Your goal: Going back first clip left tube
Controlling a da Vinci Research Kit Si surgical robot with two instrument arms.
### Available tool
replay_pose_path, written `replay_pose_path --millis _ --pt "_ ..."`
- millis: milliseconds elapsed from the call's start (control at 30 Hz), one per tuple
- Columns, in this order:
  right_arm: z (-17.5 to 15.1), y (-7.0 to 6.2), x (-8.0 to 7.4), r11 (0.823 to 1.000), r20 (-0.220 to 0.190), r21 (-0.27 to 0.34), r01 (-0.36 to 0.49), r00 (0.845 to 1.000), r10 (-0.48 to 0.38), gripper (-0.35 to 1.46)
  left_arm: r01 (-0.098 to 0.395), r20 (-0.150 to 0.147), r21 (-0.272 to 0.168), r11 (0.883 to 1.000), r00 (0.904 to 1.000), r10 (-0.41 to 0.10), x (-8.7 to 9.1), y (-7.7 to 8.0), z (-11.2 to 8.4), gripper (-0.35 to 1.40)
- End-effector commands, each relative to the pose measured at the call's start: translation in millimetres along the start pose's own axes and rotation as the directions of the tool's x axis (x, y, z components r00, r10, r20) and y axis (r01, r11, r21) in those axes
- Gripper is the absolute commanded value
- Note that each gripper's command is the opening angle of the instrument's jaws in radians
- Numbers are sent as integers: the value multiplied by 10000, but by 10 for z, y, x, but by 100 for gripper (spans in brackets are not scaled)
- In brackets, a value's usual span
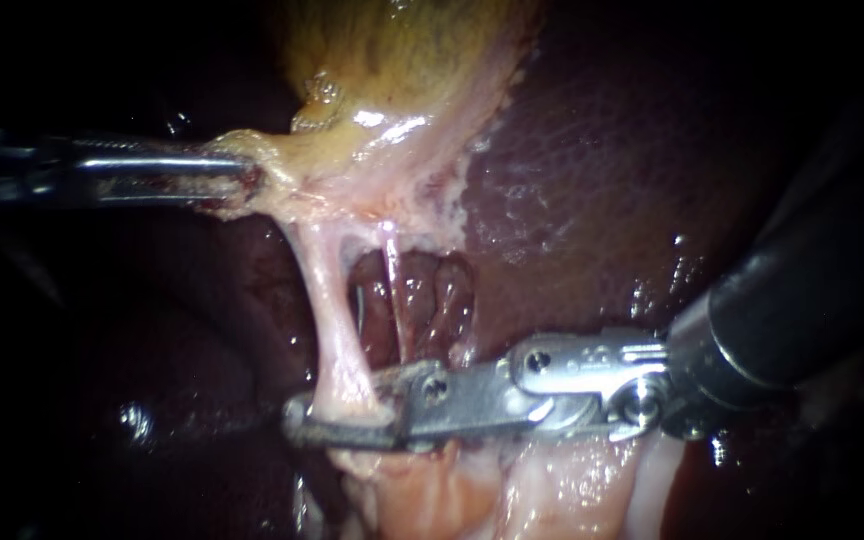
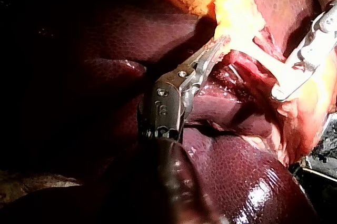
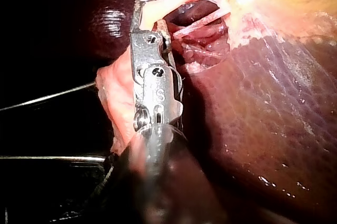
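Pale, stretched left tube (image 1: 330,310) runs from the gallbladder (image 1: 402,70) neck down into the right instrument (image 1: 337,410). Its jaws stand apart low in the endoscope view, with the tube lying in the gap between them. No clip shows on the tube in any view; the metal may hide one. The left instrument (image 1: 237,180) is clamped on gallbladder tissue at the neck and holds it taut to the side. Risks, as I judge them: if the right instrument backs out while a jaw hooks the tube, it could drag or tear it, since the tube is under tension. A tilted retreat could scrape the thinner tube (image 1: 390,290) just beside it, or the liver (image 1: 602,170) behind. If the left grip slips, the tube goes slack and folds onto the jaws. A clip, if placed, could get knocked off.
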State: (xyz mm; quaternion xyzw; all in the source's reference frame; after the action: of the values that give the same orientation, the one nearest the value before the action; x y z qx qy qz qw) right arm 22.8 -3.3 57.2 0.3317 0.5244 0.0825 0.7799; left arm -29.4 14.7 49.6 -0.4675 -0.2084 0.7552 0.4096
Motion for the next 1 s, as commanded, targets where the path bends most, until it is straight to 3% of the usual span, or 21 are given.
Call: replay_pose_path --millis 33,133,233,333,400,567,700,833,1000 --pt "0 0 0 10000 5 -14 -7 10000 7 -35 3 -3 12 10000 10000 -3 1 1 -1 -35" --pt "1 1 1 10000 2 -19 -13 10000 13 -33 6 -3 10 10000 10000 -6 1 1 -1 -35" --pt "5 4 2 9999 -368 -159 -6 9993 0 20 6 -3 11 10000 10000 -6 2 1 -1 -35" --pt "11 13 2 9968 -468 -792 -96 9989 59 42 8 -4 15 10000 10000 -8 2 1 0 -35" --pt "13 21 1 9917 -523 -1281 81 9985 -149 47 10 -5 19 10000 10000 -10 2 2 0 -35" --pt "4 46 -1 9597 -556 -2742 615 9953 -797 50 16 -10 34 10000 10000 -16 3 7 0 -35" --pt "-24 55 5 9401 -542 -3297 862 9924 -1100 50 19 -12 41 10000 10000 -19 3 9 0 -35" --pt "-61 52 14 9359 -428 -3313 1199 9890 -1418 50 19 -12 41 10000 10000 -19 3 9 -1 -35" --pt "-115 28 10 9516 -482 -2726 1419 9858 -1608 50 18 -11 38 10000 10000 -18 3 9 -1 -35"
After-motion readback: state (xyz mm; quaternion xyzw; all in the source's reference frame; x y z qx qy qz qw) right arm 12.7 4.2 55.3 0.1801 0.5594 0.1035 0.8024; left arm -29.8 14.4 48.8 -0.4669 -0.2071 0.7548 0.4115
